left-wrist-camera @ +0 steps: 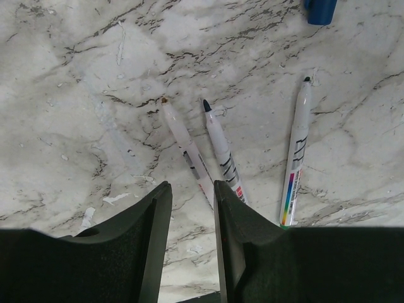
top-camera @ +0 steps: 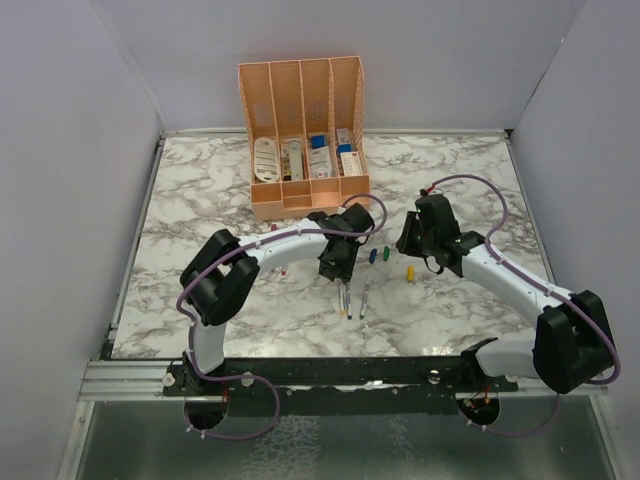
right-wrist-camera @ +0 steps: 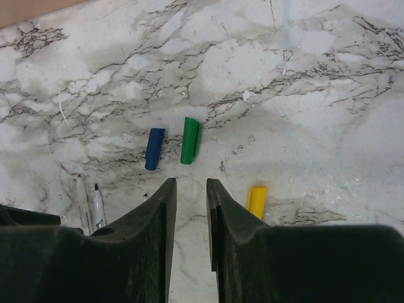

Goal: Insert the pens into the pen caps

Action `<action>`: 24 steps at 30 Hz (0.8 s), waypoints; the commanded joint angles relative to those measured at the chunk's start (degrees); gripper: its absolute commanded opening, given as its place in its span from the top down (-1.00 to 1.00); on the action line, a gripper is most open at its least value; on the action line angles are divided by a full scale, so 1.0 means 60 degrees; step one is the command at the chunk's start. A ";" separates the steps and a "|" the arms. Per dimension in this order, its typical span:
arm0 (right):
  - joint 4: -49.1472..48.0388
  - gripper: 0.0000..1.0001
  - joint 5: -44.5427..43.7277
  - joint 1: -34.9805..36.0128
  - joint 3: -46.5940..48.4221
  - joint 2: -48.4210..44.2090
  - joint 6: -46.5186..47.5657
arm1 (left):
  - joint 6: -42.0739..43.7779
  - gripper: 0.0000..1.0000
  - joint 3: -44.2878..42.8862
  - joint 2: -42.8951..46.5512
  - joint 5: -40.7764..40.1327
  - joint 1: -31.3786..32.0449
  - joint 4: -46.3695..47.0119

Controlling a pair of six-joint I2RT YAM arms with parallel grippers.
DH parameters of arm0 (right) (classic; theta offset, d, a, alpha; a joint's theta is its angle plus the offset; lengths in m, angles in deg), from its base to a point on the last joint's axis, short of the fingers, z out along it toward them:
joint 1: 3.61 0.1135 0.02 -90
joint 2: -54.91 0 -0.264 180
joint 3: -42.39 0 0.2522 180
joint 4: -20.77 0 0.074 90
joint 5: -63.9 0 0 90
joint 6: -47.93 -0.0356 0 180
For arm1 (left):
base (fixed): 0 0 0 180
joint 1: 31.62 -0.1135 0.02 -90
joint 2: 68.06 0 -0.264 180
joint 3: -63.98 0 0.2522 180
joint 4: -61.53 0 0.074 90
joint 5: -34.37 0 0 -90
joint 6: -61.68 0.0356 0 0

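Slim white uncapped pens (left-wrist-camera: 221, 154), stubby coloured caps (right-wrist-camera: 189, 140), left tool (left-wrist-camera: 192, 186) and right tool (right-wrist-camera: 191, 183) narrowly parted, empty

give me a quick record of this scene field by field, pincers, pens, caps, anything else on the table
surface: marble table
left pincer: open, empty
right pincer: open, empty
uncapped, lying flat (left wrist view): left pen, middle pen, right pen
loose, on no pen: blue cap, green cap, yellow cap
at the back: peach organiser
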State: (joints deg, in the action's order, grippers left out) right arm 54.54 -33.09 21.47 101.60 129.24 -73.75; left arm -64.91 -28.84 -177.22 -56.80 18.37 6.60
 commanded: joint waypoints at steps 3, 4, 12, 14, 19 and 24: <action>-0.0024 0.49 0.0173 0.0053 0.0076 0.0184 0.0021 | -0.0108 0.28 -0.0003 -0.0227 -0.0322 0.0088 -0.0182; -0.0024 0.49 0.0189 0.0053 0.0072 0.0194 0.0018 | -0.0112 0.28 0.0006 -0.0254 -0.0324 0.0101 -0.0179; -0.0028 0.49 0.0249 0.0053 0.0108 0.0236 0.0036 | -0.0067 0.28 0.0029 -0.0398 -0.0282 0.0148 -0.0188; -0.0025 0.49 0.0251 0.0046 0.0096 0.0227 0.0029 | -0.0067 0.29 0.0075 -0.0423 -0.0274 0.0161 -0.0186; -0.0025 0.49 0.0247 0.0053 0.0073 0.0237 0.0021 | -0.0070 0.28 0.0199 -0.0410 -0.0238 0.0177 -0.0220; -0.0010 0.49 0.0253 0.0053 0.0095 0.0254 0.0021 | -0.0039 0.28 0.0675 -0.0317 -0.0294 0.0205 -0.0490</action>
State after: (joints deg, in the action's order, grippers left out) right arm 54.52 -32.43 21.47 101.60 130.26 -73.73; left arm -64.96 -26.99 -179.32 -57.37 19.07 6.14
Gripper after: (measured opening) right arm 0.254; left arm 0.358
